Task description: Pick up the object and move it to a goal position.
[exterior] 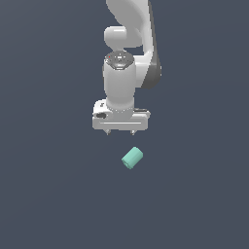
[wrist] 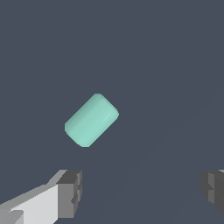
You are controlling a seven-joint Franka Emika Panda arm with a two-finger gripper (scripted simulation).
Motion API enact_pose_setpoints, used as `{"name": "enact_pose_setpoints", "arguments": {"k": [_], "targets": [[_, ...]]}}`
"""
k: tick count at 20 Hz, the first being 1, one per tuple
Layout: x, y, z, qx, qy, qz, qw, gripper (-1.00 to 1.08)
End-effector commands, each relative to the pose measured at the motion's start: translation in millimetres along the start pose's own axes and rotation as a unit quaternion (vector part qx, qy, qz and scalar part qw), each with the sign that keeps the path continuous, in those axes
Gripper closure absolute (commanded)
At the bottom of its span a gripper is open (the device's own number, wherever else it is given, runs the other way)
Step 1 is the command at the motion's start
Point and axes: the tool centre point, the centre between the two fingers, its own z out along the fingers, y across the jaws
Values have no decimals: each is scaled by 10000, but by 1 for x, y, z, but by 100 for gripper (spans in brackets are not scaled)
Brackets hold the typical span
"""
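The object (exterior: pixel 132 158) is a small teal-green cylinder lying on its side on the dark grey floor, its axis slanted. In the exterior view it rests just below and slightly to the exterior view's right of the white gripper (exterior: pixel 120 132), apart from it. The wrist view shows the object (wrist: pixel 91 120) ahead of the gripper (wrist: pixel 142 192), outside the gap between the two grey fingertips (wrist: pixel 70 192). The fingers stand wide apart with nothing between them, so the gripper is open.
The white arm (exterior: pixel 127 58) rises above the gripper toward the top of the exterior view. A plain dark grey surface (exterior: pixel 48 194) surrounds the cylinder.
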Motion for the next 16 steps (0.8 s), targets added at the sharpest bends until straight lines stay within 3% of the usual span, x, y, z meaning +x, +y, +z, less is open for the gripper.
{"name": "enact_pose_setpoints", "arguments": {"k": [1, 16], "targets": [[0, 0, 0, 0, 0, 0, 10000, -92], [9, -7, -4, -71, 115, -275, 9995, -92]]}}
